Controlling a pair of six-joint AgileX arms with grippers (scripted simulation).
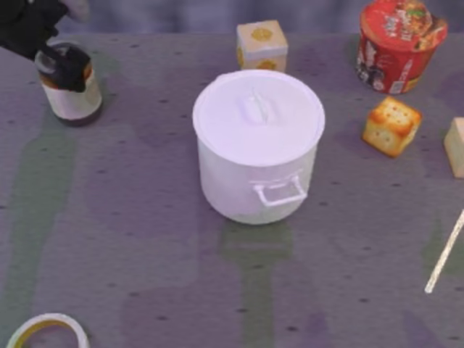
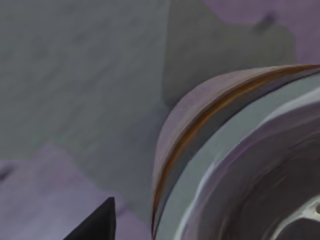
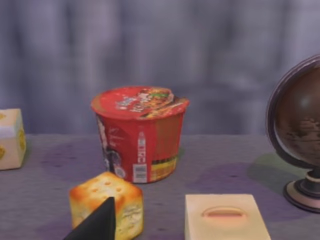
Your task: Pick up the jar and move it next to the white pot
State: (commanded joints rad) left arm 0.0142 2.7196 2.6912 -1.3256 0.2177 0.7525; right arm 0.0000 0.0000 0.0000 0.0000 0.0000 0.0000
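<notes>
Not yet gripped, jar upright, white-labelled.

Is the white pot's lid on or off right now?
On. In the top view the knobbed lid sits flat, covering the white pot; the left hand is far off at the jar.

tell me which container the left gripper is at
The jar at the table's far left, with the left gripper at its lid; the white pot and red cup stand untouched.
</notes>
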